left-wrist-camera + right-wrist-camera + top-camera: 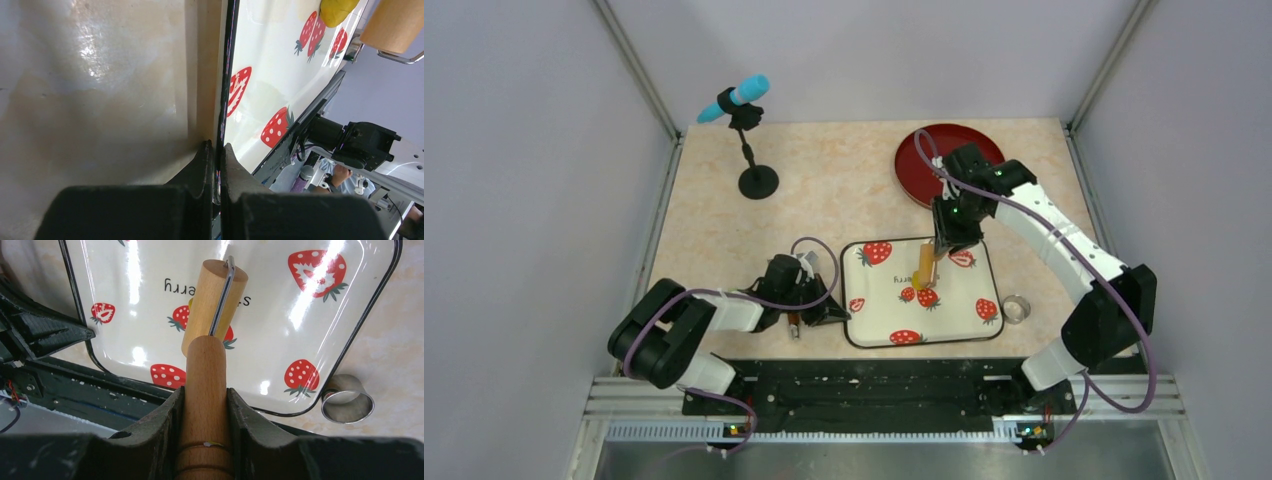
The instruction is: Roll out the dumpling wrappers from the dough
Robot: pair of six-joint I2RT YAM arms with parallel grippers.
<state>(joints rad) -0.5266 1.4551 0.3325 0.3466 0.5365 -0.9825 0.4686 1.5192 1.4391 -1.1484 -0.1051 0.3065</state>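
Nearest the right wrist camera, the right gripper [206,392] is closed narrow on the wooden handle of the roller [215,305], one finger on each side. The handle runs straight out from the jaws toward the middle of the tray [350,300]. The roller head continues in nearly the same line, tipped slightly right, with a wire bracket along its side.

The dough [336,10] is a yellow lump on the tray floor near the centre, beneath the roller head. In the right wrist view only a sliver shows at the head's left edge. The left wrist view shows a rounded side, not yet flattened. Whether the head touches it cannot be told.

The left gripper [218,147] is fully closed on the tray's left rim, well apart from the dough. A metal ring [347,405] stands on the table just beside the tray's near right corner.

Judgement: the right arm is the nearer and the working one. The dough lies ahead of and below its jaws, along the handle's axis. The coming stroke probably requires the head's long side laid across the lump, then rolled left and right while the left arm steadies the tray.
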